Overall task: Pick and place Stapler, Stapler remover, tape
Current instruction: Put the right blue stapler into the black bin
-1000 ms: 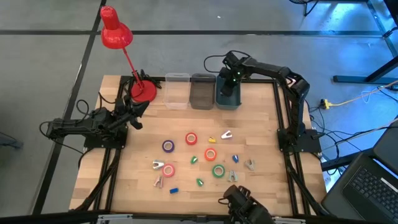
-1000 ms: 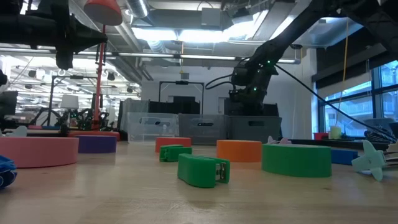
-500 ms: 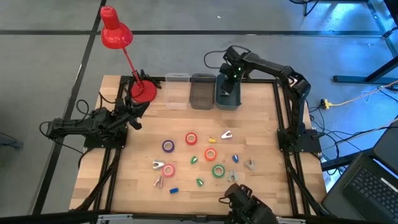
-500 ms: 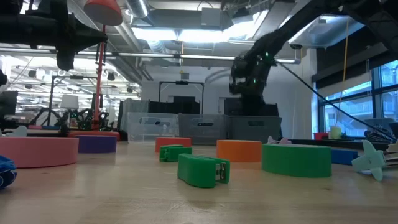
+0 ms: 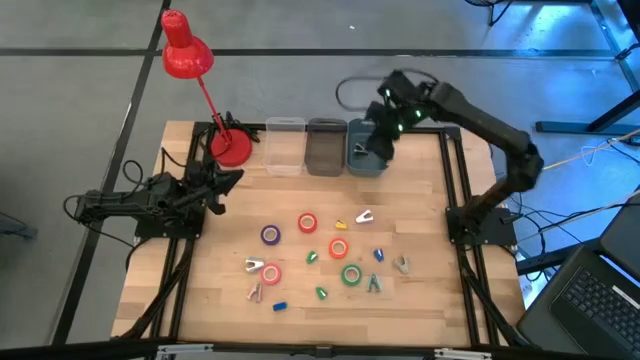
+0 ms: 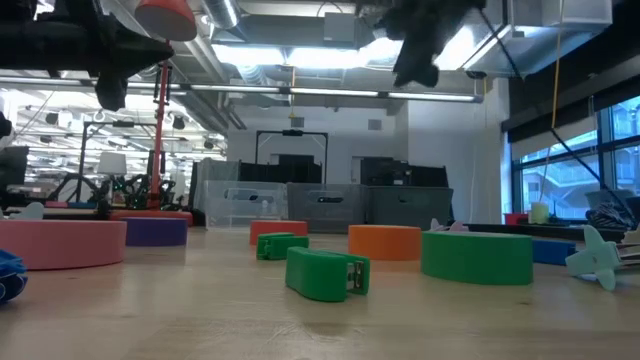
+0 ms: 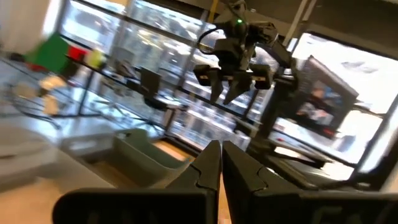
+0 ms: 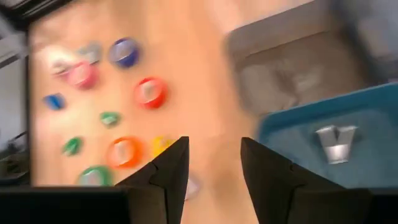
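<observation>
The right gripper [image 5: 377, 140] hung spread and empty above the blue bin [image 5: 363, 157] at the desk's [image 5: 420, 200] upper edge. The tape [image 5: 307, 223] rolls lay below it toward frame center, slightly nearer the left gripper [image 5: 222, 182], which was pressed shut.

1. The counter [image 5: 420, 200] under me is pale wood.
2. Along its far edge stand a red lamp [image 5: 230, 146], a clear bin [image 5: 285, 148], a grey bin [image 5: 325, 148] and a blue bin [image 5: 362, 158].
3. Mid-counter lie tape rolls: purple [image 5: 271, 235], red-orange [image 5: 307, 223], orange [image 5: 338, 248], green [image 5: 350, 274], pink [image 5: 271, 273].
4. Small green, blue and yellow blocks and grey claw pieces lie scattered among the rolls.
</observation>
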